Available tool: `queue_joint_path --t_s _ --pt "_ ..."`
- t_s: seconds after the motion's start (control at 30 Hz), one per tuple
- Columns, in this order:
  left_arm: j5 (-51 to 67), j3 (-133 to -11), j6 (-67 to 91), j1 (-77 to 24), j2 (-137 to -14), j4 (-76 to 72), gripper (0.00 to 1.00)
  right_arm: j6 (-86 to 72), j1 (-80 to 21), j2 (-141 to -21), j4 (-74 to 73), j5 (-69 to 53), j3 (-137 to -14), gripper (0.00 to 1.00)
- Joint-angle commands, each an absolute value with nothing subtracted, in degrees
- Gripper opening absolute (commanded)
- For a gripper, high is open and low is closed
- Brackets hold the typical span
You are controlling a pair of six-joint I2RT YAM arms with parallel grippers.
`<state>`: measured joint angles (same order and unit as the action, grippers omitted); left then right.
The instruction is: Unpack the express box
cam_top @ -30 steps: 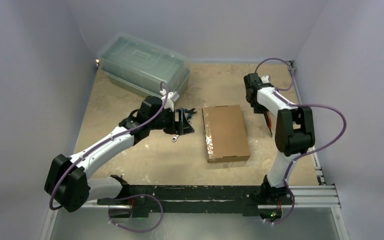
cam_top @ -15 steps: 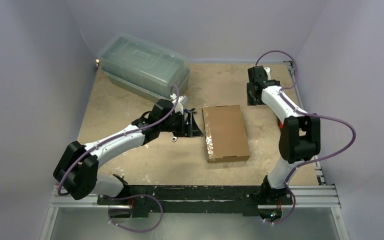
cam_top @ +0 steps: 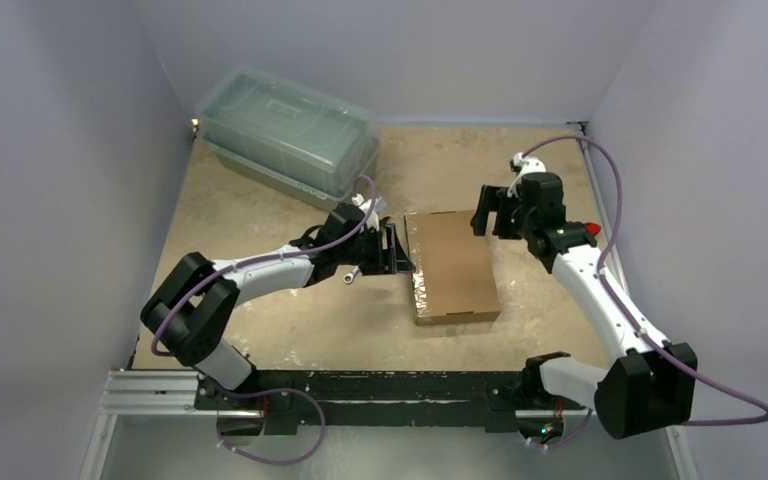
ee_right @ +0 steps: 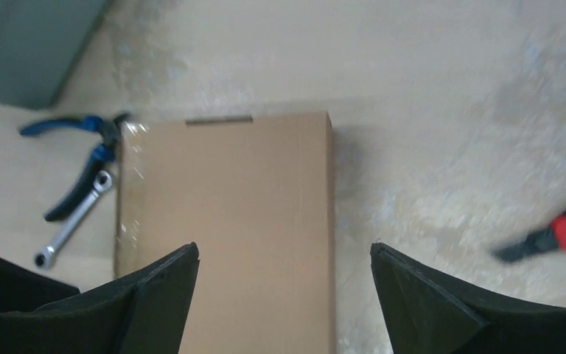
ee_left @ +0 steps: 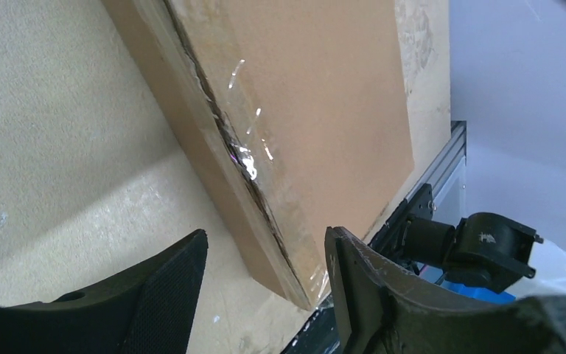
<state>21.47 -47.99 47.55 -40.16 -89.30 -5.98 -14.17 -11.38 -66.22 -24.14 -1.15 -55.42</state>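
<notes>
Box: express box (cam_top: 452,265) lay shut mid-tabletop (cam_top: 360,320).
Left gripper (ee_left: 265,236): spread, at box's taped edge.
Right gripper (ee_right: 284,254): spread above far end.
Risk: I judged the tape (ee_left: 247,155) could hold, and the box would slide.

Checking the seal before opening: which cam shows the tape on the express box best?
Left wrist: the clear tape along the express box edge fills the frame, wrinkles visible. Top external shows a shiny strip; right wrist only a glint.
</notes>
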Motion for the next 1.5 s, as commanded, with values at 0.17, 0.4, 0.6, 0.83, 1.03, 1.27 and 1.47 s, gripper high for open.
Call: queue_joint_path --t_s 0.17,0.4,0.6,0.83,1.03,1.27,1.47 --pt "21.8 -50.1 49.2 -40.3 -95.1 -11.0 0.61 -17.5 -11.8 -68.6 -21.3 -3.3 -50.4 0.82" --pt "21.4 -51.8 48.9 -41.3 -97.3 -10.6 0.56 -17.8 -11.7 -67.4 -20.3 -3.9 -48.9 0.79" --pt "19.5 -52.4 48.4 -41.3 -97.7 -9.9 0.50 -17.7 -11.9 -69.6 -19.7 -5.2 -48.5 0.68" --pt "15.8 -51.4 46.8 -41.4 -95.7 -7.8 0.44 -17.7 -12.6 -72.6 -19.1 -5.0 -48.1 0.59" --pt "14.3 -51.0 45.5 -41.4 -95.9 -6.5 0.37 -18.4 -12.5 -74.2 -19.2 -2.6 -48.0 0.56" --pt "11.7 -49.5 44.3 -41.3 -93.9 -4.8 0.34 -18.7 -12.6 -76.9 -20.0 -0.6 -48.4 0.53" --pt "11.1 -47.8 44.7 -41.3 -93.1 -5.3 0.33 -18.6 -12.5 -77.8 -19.9 -0.7 -48.6 0.52"
